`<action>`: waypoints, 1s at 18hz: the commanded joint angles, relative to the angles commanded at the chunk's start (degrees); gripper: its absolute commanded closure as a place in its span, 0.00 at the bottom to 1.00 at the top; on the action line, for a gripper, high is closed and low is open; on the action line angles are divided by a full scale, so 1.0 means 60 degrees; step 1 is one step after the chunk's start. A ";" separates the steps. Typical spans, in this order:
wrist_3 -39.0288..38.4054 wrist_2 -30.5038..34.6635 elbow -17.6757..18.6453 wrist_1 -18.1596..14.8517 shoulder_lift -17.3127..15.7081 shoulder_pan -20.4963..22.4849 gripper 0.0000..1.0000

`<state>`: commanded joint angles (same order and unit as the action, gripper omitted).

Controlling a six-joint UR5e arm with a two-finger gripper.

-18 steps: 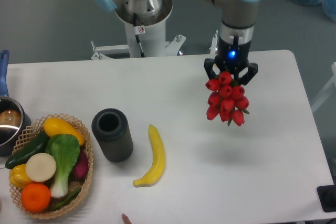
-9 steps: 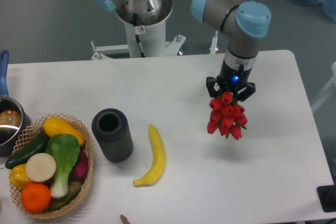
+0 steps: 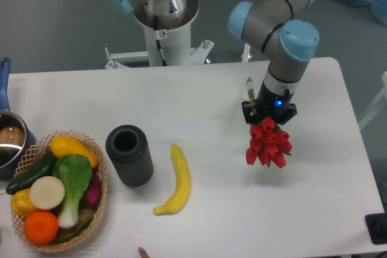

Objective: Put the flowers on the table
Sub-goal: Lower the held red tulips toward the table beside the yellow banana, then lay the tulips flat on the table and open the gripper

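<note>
while the arm hangs over the right half of the worktop, the scene reads as follows:
claw: the claw (image 3: 270, 113) is clamped on the flowers, gripping the bunch by its stem end; a small blue light glows on its body.
flowers: the flowers (image 3: 268, 144) hang bud-end down and toward 6 o'clock from the claw, the red buds packed in a cluster; a sliver of green shows by the claw at 11 o'clock. whether the lowest buds touch the surface i cannot tell from this view.
worktop: the worktop (image 3: 217, 98) is white, with bare surface all round the bunch.
step in hand: as i judge it, the bunch is being brought down for laying; it is not yet released.
neighbours: a banana (image 3: 175, 180) lies at about 8 o'clock from the bunch, well apart; a dark cylinder (image 3: 129, 154) stands upright beyond it at 9 o'clock; a basket (image 3: 98, 160) of vegetables sits near the left edge, with a pot (image 3: 8, 143) partly cut off behind it.
risk, drop: if the claw parts while the bunch is above the surface, it may fall on the buds and topple in an unplanned direction.
risk, crush: if the descent runs straight down too far, the buds meet the worktop first and the thin stems may buckle.
risk, snag: stems or string could cling to a finger on release and drag the bunch as the arm lifts.
</note>
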<state>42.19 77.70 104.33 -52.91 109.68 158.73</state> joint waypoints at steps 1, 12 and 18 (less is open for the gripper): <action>0.0000 0.0000 -0.0015 0.0000 0.0059 -0.0015 0.55; 0.0103 -0.0029 -0.0205 0.0073 0.0879 -0.0498 0.51; 0.0601 -0.0029 -0.0410 0.0117 0.0880 -0.0571 0.00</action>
<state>45.79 77.52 101.87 -52.21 114.96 155.30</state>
